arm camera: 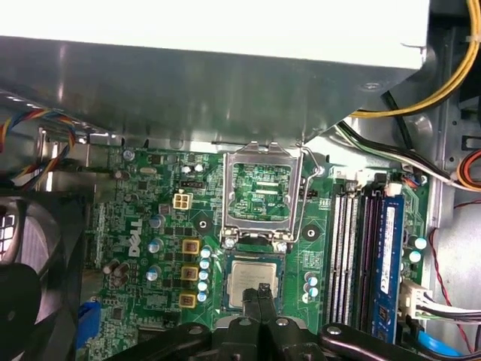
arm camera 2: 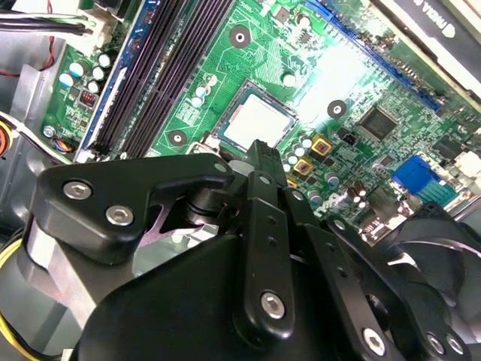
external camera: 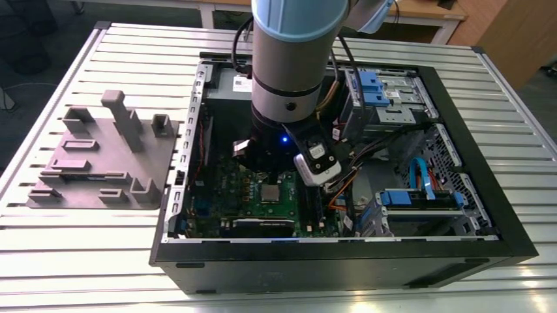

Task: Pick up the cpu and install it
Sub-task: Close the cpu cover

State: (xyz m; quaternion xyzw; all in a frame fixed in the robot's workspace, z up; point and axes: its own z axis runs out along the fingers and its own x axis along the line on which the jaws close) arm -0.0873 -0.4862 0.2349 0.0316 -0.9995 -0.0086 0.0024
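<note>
Hovering inside open computer case (external camera: 348, 251), gripper (arm camera: 263, 289) just above cpu (arm camera: 252, 280). Cpu lying flat in socket on green motherboard (arm camera: 143, 218), just below raised metal socket frame (arm camera: 263, 197). Fingers (arm camera 2: 258, 154) appearing closed together, empty, though possibly touching chip; hard to tell. Grey plastic plate (external camera: 100, 156) sitting on table (external camera: 78, 254) beside case.

We are viewing a slatted metal tabletop (external camera: 78, 254). An open computer case (external camera: 348, 261) is lying across its middle, and a grey plastic plate (external camera: 96, 166) is sitting near the exterior view's left edge.
</note>
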